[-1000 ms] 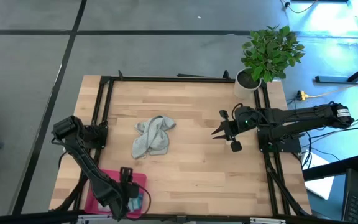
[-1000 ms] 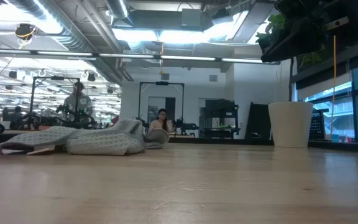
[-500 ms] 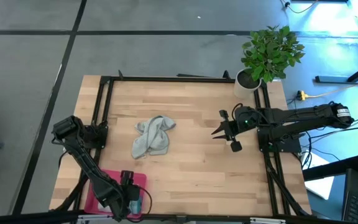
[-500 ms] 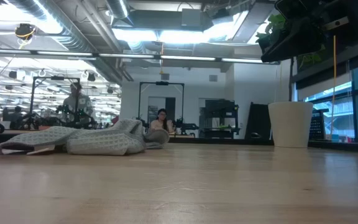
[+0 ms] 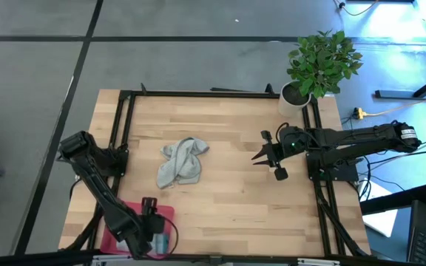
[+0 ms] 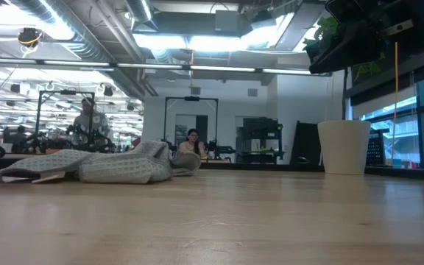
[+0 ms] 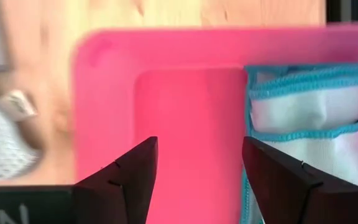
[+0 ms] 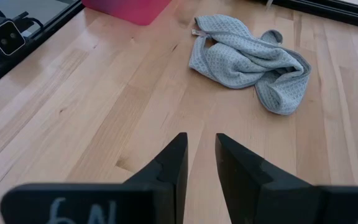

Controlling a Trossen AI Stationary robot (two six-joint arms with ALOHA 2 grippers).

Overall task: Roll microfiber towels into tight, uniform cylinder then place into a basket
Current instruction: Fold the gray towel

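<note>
The light grey towel (image 5: 180, 162) lies crumpled in a heap on the middle of the table; it also shows in the low view (image 6: 94, 165) and the right wrist view (image 8: 250, 56). The pale blue-teal towel (image 7: 309, 124) lies bundled inside the pink-red tray (image 7: 185, 124) at the table's near left corner (image 5: 117, 222). My left gripper (image 7: 197, 180) hovers open above the tray's bare floor, beside the blue towel. My right gripper (image 8: 201, 155) hangs over the table's right half (image 5: 261, 157), pointing toward the grey towel, its fingers a narrow gap apart and empty.
A white pot with a green plant (image 5: 296, 94) stands at the far right corner. A black frame (image 5: 198, 94) runs around the table's edges. Bare wood lies between the grey towel and my right gripper. People show in the room behind in the low view.
My left arm's upper part has swung a little toward the table's left edge, while its gripper stays open over the tray. The towels and my right arm have kept still.
</note>
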